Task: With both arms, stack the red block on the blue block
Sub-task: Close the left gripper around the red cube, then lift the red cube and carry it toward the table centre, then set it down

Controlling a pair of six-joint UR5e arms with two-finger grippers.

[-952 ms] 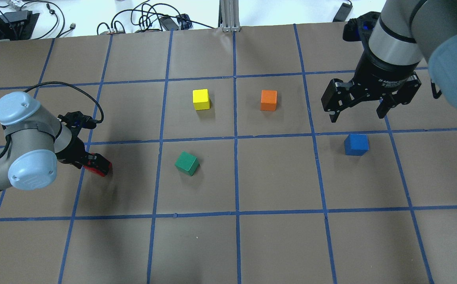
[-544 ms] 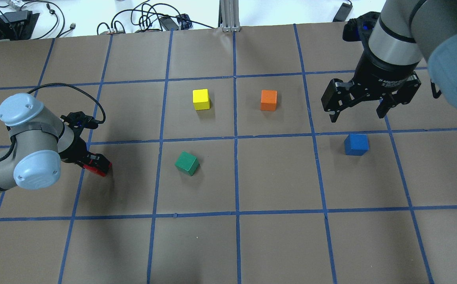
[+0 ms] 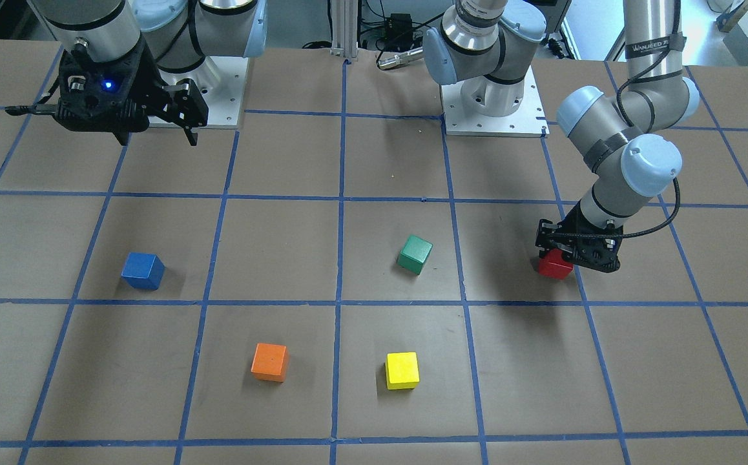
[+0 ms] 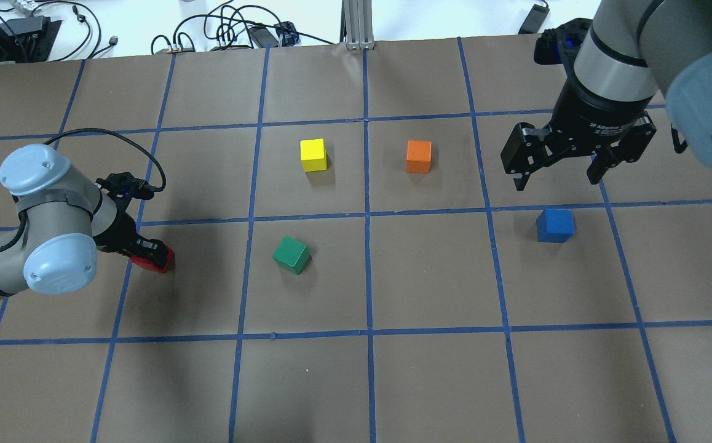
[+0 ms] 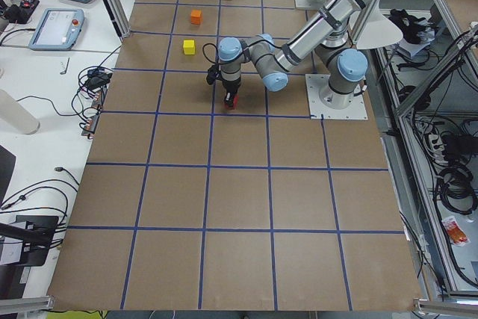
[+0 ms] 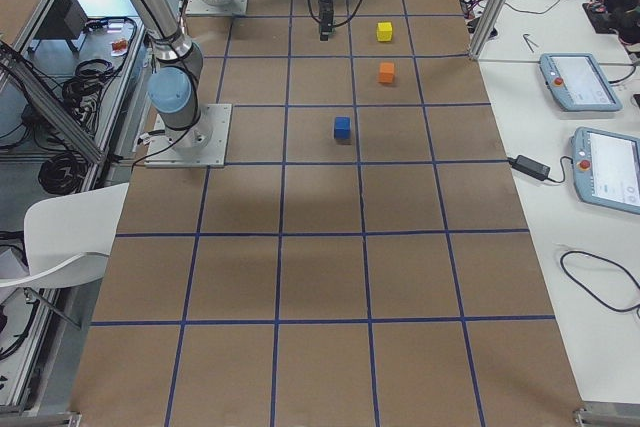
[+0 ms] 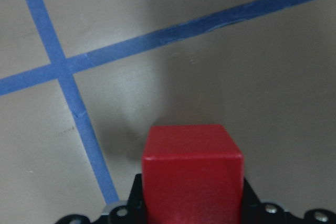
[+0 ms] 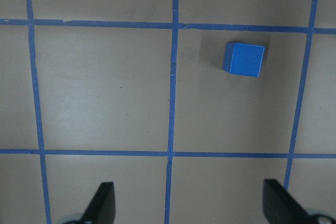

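Observation:
My left gripper (image 4: 149,254) is shut on the red block (image 4: 159,263) low over the table at the left. The block fills the bottom of the left wrist view (image 7: 192,172) between the jaws, and it also shows in the front view (image 3: 555,266). The blue block (image 4: 555,225) sits on the table at the right, also in the front view (image 3: 143,270) and the right wrist view (image 8: 244,59). My right gripper (image 4: 557,172) hangs open and empty above the table, just behind the blue block.
A green cube (image 4: 291,255) lies between the red and blue blocks. A yellow cube (image 4: 313,155) and an orange cube (image 4: 418,156) sit farther back. Cables (image 4: 221,31) lie beyond the table's far edge.
My left arm has moved down slightly and its gripper has closed on the red block. The right arm and the other cubes have not moved.

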